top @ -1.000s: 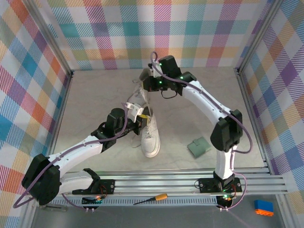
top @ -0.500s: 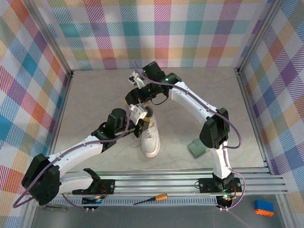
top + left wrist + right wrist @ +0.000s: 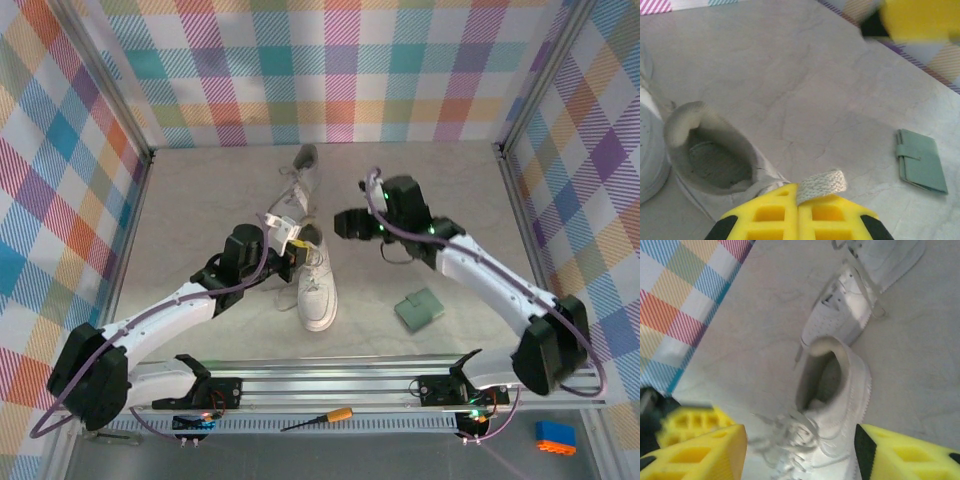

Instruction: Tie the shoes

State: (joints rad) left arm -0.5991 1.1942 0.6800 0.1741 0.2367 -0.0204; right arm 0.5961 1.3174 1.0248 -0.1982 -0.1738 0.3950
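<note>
Left gripper (image 3: 799,200): my fingers together, clamped on lace (image 3: 821,183) end of near shoe (image 3: 318,292), lifting it clear of opening. Right gripper (image 3: 800,440): my fingers apart, empty, hovering right of shoes, probably ready for other lace. Far shoe (image 3: 298,188) just behind.

The nearer white low-top sneaker (image 3: 318,292) stood upright on its sole, toe toward the arm bases, its grey-lined opening (image 3: 710,165) facing up and its lace (image 3: 821,183) untied and loose. The farther sneaker (image 3: 296,185) lay just behind its heel, angled toward the back wall.
</note>
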